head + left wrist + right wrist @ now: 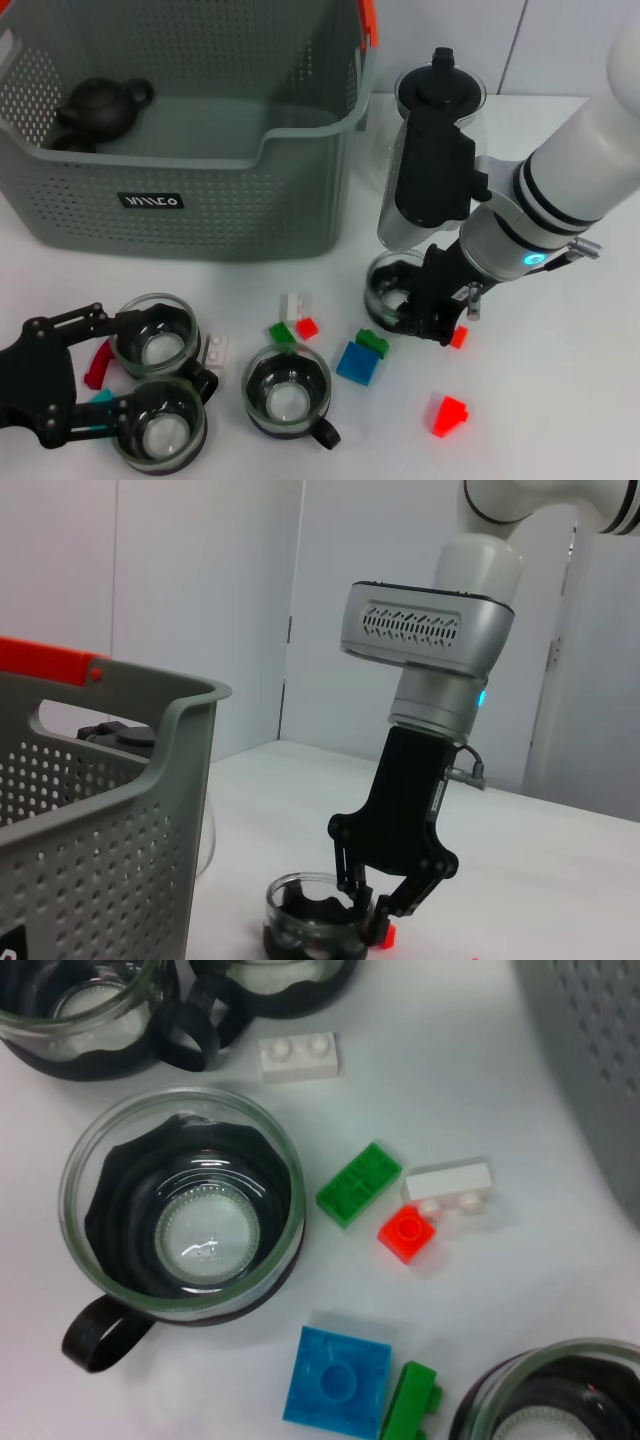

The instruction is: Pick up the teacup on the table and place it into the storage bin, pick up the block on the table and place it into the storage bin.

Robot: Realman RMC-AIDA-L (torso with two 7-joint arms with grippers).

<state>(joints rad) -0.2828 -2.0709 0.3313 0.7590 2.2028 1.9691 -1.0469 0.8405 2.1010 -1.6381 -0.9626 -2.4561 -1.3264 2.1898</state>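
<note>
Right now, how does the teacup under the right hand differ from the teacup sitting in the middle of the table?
The right hand is down on the rim of its teacup, fingers straddling the glass wall; the middle teacup stands free, untouched. The gripped teacup sits close to the glass teapot, while the middle one is nearer the left hand. The middle teacup's black handle shows plainly; the other's is hidden. Both are clear glass with black bases, upright and empty.

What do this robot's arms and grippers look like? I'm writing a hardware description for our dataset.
The right arm is glossy white with black joint rings, a silver-grey vented wrist housing and a small cyan light. Its right gripper is black, with jointed linkage fingers and a thin cable at the wrist. The left gripper is also black, with the same open linkage frame.
</note>
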